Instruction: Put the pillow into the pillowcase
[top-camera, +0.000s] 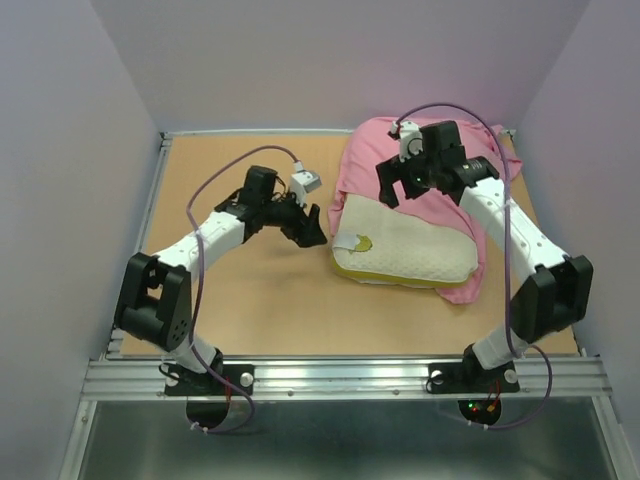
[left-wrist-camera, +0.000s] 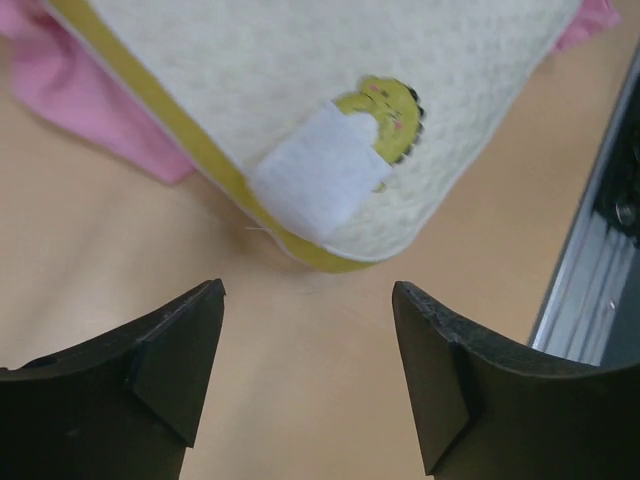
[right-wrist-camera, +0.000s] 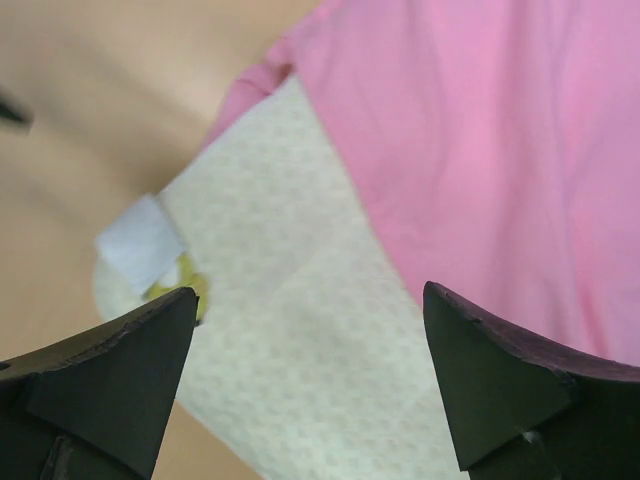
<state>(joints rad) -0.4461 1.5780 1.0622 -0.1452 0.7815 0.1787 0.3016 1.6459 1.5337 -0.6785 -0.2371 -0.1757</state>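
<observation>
The pillow (top-camera: 405, 250) lies on top of the pillowcase (top-camera: 372, 150), right of centre on the desk (top-camera: 240, 300), with its long axis running left to right. The left claw (top-camera: 312, 230), spread wide and empty, faces the pillow's left end from just beside it. The right claw (top-camera: 397, 188), likewise spread and empty, hovers over the far long edge. There is open room to the left, while the walls stand close on the right.

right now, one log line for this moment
pillow mostly outside pillowcase | left gripper open facing pillow corner | right gripper open above pillow
</observation>
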